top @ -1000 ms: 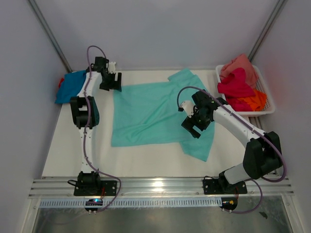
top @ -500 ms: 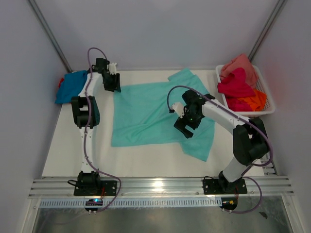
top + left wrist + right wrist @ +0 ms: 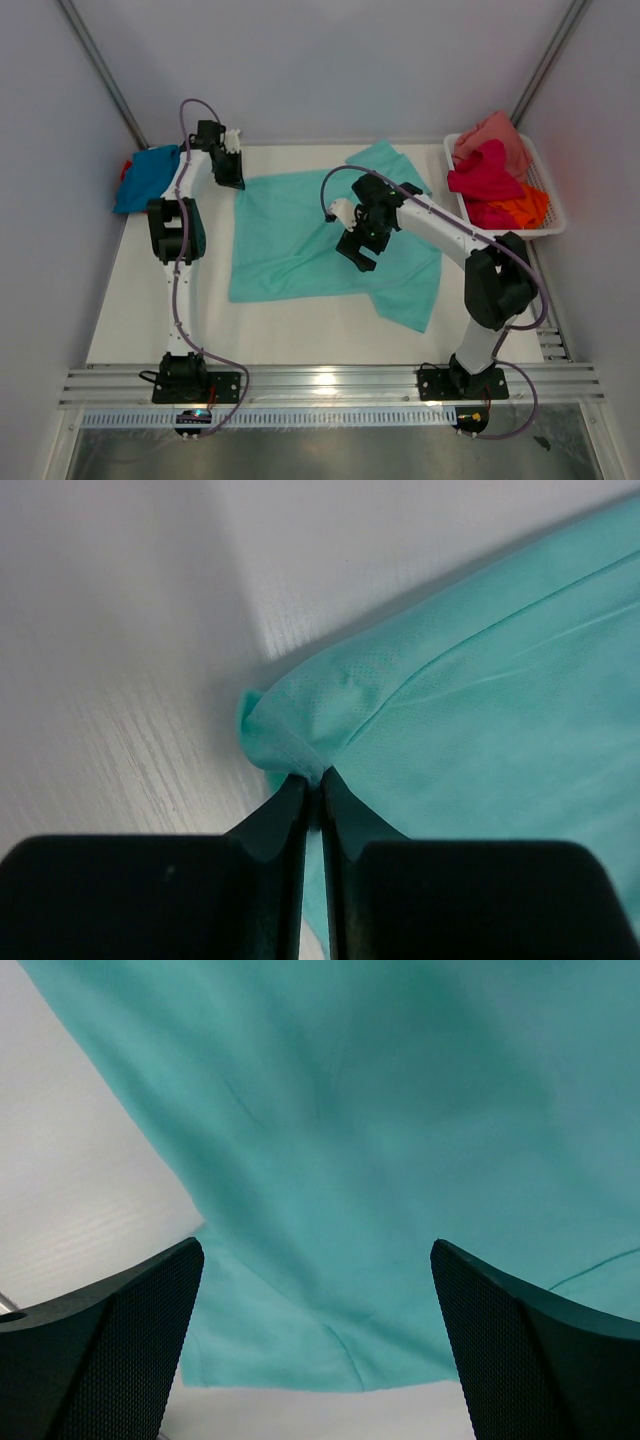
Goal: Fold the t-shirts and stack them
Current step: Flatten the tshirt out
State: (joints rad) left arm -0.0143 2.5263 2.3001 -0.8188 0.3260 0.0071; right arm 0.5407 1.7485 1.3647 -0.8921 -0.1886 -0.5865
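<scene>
A large mint-teal t-shirt [image 3: 310, 235] lies spread on the white table, partly folded over itself at the right. At its far left corner, my left gripper [image 3: 232, 174] is shut on the cloth. The left wrist view shows the black jaws pinching a bunched fold of the mint-teal t-shirt [image 3: 330, 720] at the left gripper [image 3: 312, 782]. My right gripper [image 3: 358, 250] hovers open over the middle of the shirt. In the right wrist view the right gripper [image 3: 315, 1260] has only the mint-teal t-shirt [image 3: 380, 1130] below it, with nothing between its fingers.
A blue t-shirt [image 3: 150, 175] lies folded at the far left edge, with a bit of red cloth [image 3: 126, 169] beside it. A white mesh basket [image 3: 552, 200] at the back right holds salmon pink [image 3: 495, 135], magenta [image 3: 485, 175] and orange [image 3: 525, 208] shirts.
The left gripper has closed on the shirt's far left corner. The right arm has swung left and a little farther back across the shirt, still open.
</scene>
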